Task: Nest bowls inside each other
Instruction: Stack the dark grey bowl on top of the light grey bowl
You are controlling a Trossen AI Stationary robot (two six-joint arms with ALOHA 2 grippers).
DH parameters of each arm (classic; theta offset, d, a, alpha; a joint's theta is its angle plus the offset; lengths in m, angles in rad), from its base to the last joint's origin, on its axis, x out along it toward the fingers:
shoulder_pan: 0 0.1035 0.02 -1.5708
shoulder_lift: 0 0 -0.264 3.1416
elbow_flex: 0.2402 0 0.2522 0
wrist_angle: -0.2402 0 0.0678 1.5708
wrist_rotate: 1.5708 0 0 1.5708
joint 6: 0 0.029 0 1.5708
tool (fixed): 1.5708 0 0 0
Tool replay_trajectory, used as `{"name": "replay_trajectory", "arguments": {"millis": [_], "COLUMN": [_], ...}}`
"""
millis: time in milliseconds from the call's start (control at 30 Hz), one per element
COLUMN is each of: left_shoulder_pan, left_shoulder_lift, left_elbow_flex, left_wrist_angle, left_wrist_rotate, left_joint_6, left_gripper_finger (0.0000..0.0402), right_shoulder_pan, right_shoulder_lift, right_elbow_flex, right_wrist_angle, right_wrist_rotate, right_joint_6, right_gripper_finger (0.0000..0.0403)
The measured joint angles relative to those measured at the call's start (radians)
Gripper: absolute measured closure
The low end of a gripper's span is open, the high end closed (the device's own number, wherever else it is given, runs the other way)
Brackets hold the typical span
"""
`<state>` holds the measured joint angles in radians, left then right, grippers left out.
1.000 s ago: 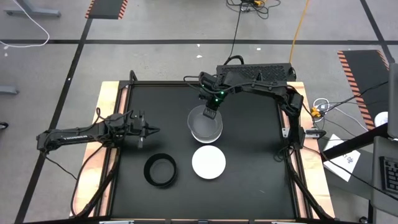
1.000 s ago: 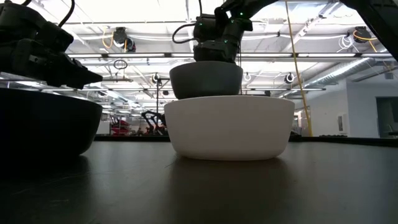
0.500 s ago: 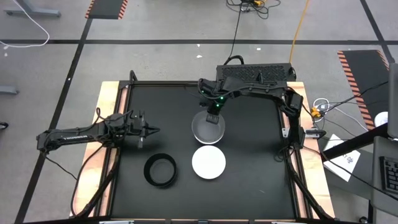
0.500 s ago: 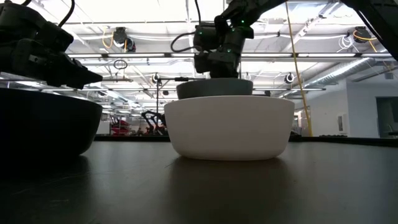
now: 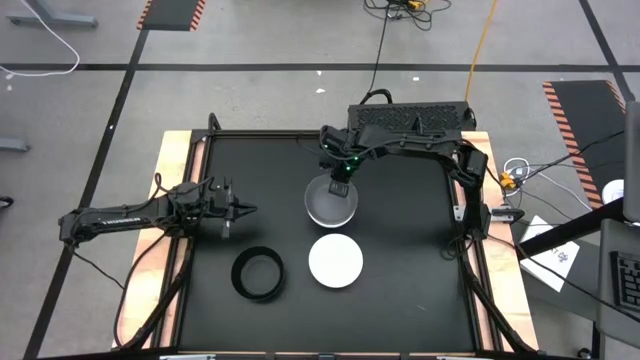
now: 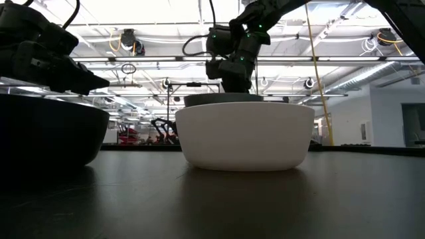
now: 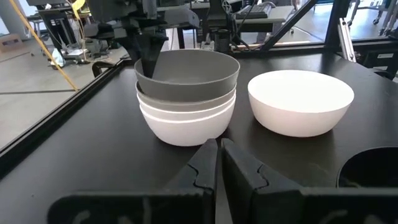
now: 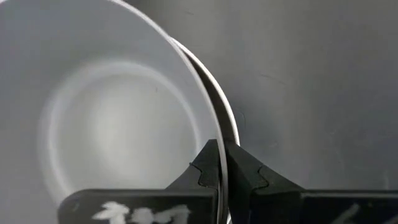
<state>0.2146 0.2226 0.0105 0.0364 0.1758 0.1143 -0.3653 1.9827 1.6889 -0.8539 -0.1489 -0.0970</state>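
L gripper [image 5: 243,209] hangs at table's [image 5: 400,250] left edge, fingers pressed together, holding nothing. Black bowl [image 5: 258,273], white bowl [image 5: 335,261] sit near front. R gripper [image 5: 338,186] pinches grey bowl's [image 5: 332,204] rim — nested atop white stack [image 7: 186,121].

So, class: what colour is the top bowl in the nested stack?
Matte grey: the round grey top bowl sits in a white bowl, clearest in the left wrist view.

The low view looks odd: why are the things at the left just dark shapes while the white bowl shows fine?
Low view: bright ceiling lights behind backlight the black bowl and the left gripper into silhouettes; the white bowl reflects enough light to read. High view: even light, black bowl nearly merging with the table.
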Motion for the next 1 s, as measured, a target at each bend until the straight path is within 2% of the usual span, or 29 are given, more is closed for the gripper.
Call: {"name": "replay_trajectory", "arguments": {"millis": [267,1000], "left_shoulder_pan": [0.0,0.0], "left_shoulder_lift": [0.0,0.0], "left_elbow_flex": [0.0,0.0], "left_wrist_angle": [0.0,0.0], "left_wrist_rotate": [0.001,0.001], "left_joint_6": [0.001,0.001], "left_gripper_finger": [0.0376,0.0376], "right_shoulder_pan": [-0.003,-0.002], "right_shoulder_lift": [-0.003,-0.001], "right_elbow_flex": [-0.062,-0.064], "right_wrist_angle": [0.035,0.034], "right_wrist_rotate": [-0.008,-0.009], "right_joint_6": [0.01,0.007], "right_gripper_finger": [0.0403,0.0392]}}
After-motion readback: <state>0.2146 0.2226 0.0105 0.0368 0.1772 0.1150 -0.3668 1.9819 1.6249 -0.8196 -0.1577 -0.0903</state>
